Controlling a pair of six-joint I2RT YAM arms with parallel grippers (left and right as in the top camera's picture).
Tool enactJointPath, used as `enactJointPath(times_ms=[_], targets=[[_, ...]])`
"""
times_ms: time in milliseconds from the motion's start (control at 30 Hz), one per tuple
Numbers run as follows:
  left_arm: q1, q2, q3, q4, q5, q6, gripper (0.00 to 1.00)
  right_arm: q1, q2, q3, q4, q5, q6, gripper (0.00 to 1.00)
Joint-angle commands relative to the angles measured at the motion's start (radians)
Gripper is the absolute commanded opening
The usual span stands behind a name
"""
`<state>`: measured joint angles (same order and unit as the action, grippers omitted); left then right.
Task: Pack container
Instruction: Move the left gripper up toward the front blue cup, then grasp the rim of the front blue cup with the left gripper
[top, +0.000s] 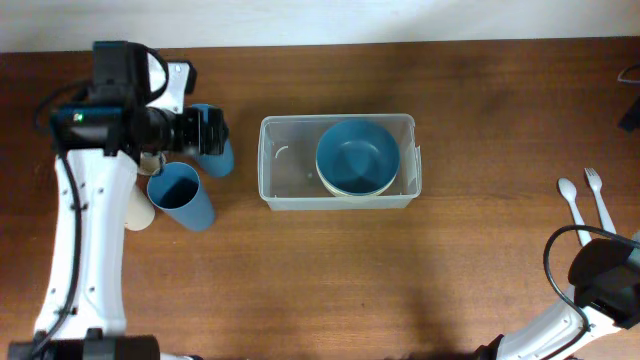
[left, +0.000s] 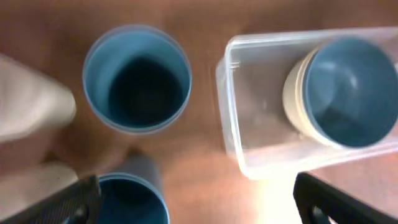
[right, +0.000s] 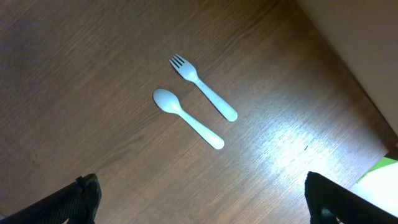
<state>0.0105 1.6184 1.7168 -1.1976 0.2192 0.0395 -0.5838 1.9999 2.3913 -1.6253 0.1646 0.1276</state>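
Left hand (left: 199, 202) hangs wide and empty over blue cups (top: 180, 196) beside the container (top: 285, 165), which holds a bowl (top: 358, 155). Right hand (right: 202, 199), wide and empty, hovers above fork (right: 202, 87) and spoon (right: 186, 117).

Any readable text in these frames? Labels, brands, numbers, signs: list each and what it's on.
No readable text in any view.
The container, blue bowl, blue cups, spoon and fork show no labels, brands or numbers.
The black housing on the left arm carries a small green spot in the overhead view, too small to tell whether it is a mark or a light.
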Motion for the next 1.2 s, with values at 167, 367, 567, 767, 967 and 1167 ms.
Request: enactJointPath(times_ms=[167, 367, 567, 767, 967, 1167], targets=[[0.025, 0.003, 0.029, -0.196, -0.006, -0.148, 1.0, 0.0, 0.004, -0.004, 0.002, 0.016, 0.0, 0.99], [0.025, 0.004, 0.027, -0.224, 0.002, -0.148, 1.0, 0.0, 0.003, -0.004, 0.002, 0.016, 0.0, 0.99], [0.025, 0.007, 0.016, -0.222, -0.064, -0.147, 1.0, 0.0, 0.003, -0.004, 0.002, 0.016, 0.0, 0.99], [0.025, 0.077, 0.016, -0.277, -0.111, -0.148, 1.0, 0.0, 0.003, -0.004, 0.002, 0.016, 0.0, 0.99], [-0.001, 0.172, 0.016, -0.285, -0.104, -0.148, 1.0, 0.0, 0.004, -0.004, 0.002, 0.016, 0.0, 0.99], [-0.03, 0.212, 0.016, -0.288, -0.104, -0.148, 1.0, 0.0, 0.004, -0.004, 0.002, 0.016, 0.0, 0.99]])
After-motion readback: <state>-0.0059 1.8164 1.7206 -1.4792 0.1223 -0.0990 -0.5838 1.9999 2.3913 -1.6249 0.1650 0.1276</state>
